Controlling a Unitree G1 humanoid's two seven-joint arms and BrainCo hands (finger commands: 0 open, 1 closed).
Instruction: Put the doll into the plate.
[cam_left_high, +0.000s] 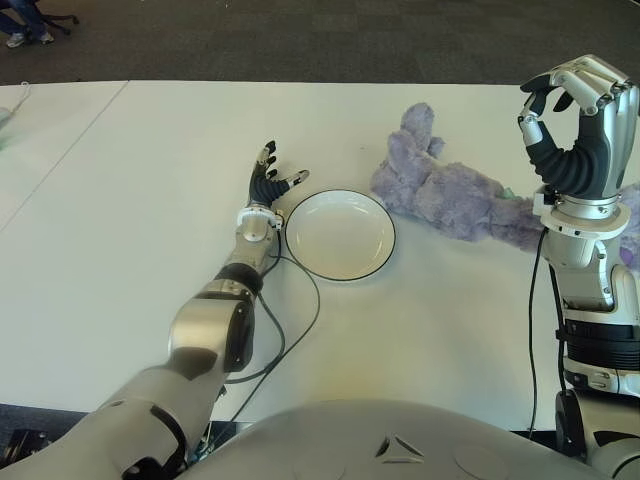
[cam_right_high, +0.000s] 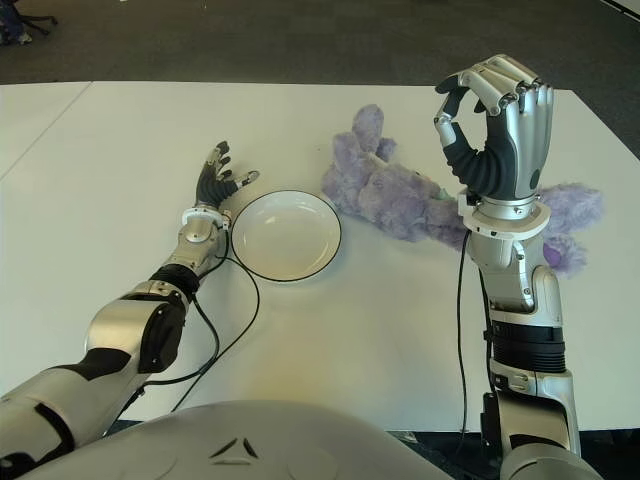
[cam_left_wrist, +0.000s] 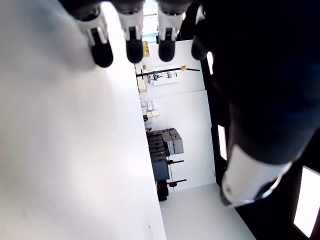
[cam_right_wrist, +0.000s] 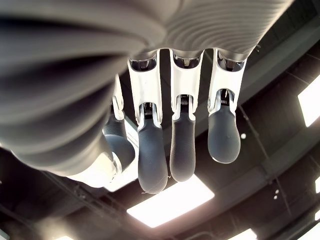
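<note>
From my feed: both arms silver-grey shells with black joints. Left robot hand (cam_left_high: 268, 178) has silver fingers with black tips and a white wrist band. Right robot hand (cam_right_high: 495, 120) has silver knuckles, a black ribbed palm and dark rubber fingertips (cam_right_wrist: 151, 160). Black cables (cam_left_high: 290, 330) run along each forearm.

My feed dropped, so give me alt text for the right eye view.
A purple doll lies on the white table, right of an empty plate. The right hand is raised above the doll, fingers curled, holding nothing. The left hand shows open just left of the plate.
</note>
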